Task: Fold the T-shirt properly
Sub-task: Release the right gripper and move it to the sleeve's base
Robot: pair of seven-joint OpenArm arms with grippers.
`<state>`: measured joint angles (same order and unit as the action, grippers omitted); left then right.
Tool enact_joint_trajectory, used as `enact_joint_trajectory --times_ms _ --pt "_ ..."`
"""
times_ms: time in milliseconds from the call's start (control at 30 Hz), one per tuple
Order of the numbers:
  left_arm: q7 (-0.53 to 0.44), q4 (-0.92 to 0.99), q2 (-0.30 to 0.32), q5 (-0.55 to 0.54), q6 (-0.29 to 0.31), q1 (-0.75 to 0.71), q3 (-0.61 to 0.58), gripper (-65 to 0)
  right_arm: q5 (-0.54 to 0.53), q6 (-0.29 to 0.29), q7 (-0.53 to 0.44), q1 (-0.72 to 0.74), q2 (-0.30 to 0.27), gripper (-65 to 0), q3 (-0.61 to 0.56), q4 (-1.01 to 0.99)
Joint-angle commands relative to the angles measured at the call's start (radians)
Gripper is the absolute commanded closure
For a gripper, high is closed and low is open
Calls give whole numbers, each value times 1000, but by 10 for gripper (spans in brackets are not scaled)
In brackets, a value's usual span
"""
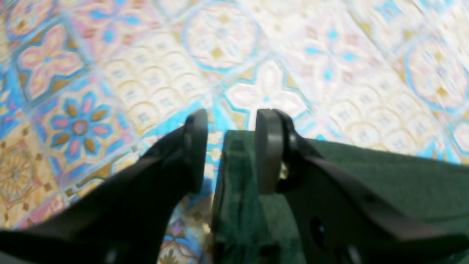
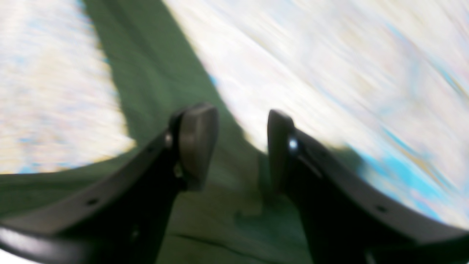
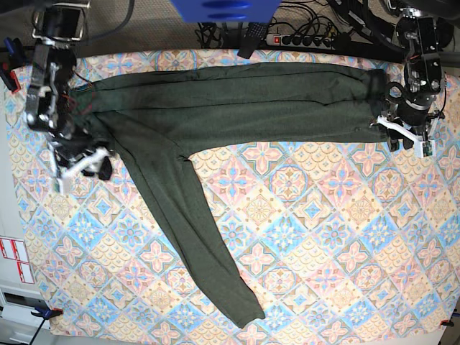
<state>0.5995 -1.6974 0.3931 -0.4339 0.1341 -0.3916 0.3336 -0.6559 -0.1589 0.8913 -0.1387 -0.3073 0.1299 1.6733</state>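
Long-sleeved olive-green knit T-shirt (image 3: 215,108) lay folded along the table's 12 o'clock edge, one sleeve trailing toward 6. I had left gripper (image 1: 231,146) and right gripper (image 2: 242,146) parted, empty. I judged that sleeve needed folding in next.

base: overhead, whole table (image 3: 302,237) | wrists: close, looking down past end effectors, share T-shirt (image 3: 215,108)

Beneath me spreads a bench (image 3: 302,215) covered in patterned cloth of blue, pink and cream floral tiles, with a black power strip (image 3: 305,40) and tangled cables behind it.
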Motion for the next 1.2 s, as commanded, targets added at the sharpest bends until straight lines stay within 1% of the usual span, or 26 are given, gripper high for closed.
enact_joint_trajectory --times_ms 0,100,167,233,367,433,533,600,767,1067,1167 --pt "-23 -37 -10 -6 8 21 8 -219 11 -1 -18 50 -19 -259 -14 14" --pt "-23 -48 -16 -6 8 33 -1 -219 87 -1 -18 144 -19 -259 -89 -20" --pt "-22 -53 -44 -6 8 41 3 -219 167 -1 -22 179 -19 -259 -140 -80" --pt "-22 -62 -52 -6 8 41 0 -219 235 -1 -28 208 -11 -259 -184 -143" --pt "-22 -69 -55 -6 8 39 -1 -219 336 -1 -28 290 49 -259 -229 -250" --pt "-22 -68 -55 -6 8 39 -1 -219 367 -1 -30 317 70 -259 -230 -307" --pt "-22 -68 -55 -6 8 39 -1 -219 390 -1 -30 376 75 -259 -235 -376" --pt "-22 -68 -55 -6 8 38 -1 -219 390 -1 -39 411 75 -259 -270 -414" --pt "-22 -68 -55 -6 8 33 -3 -219 390 -1 -105 451 75 -259 -359 -511" --pt "-22 -68 -56 -6 8 33 -3 -219 391 -1 -185 534 75 -259 -434 -669" --pt "15 -68 -56 -6 8 38 -3 -219 391 -1 -202 557 75 -259 -454 -707"
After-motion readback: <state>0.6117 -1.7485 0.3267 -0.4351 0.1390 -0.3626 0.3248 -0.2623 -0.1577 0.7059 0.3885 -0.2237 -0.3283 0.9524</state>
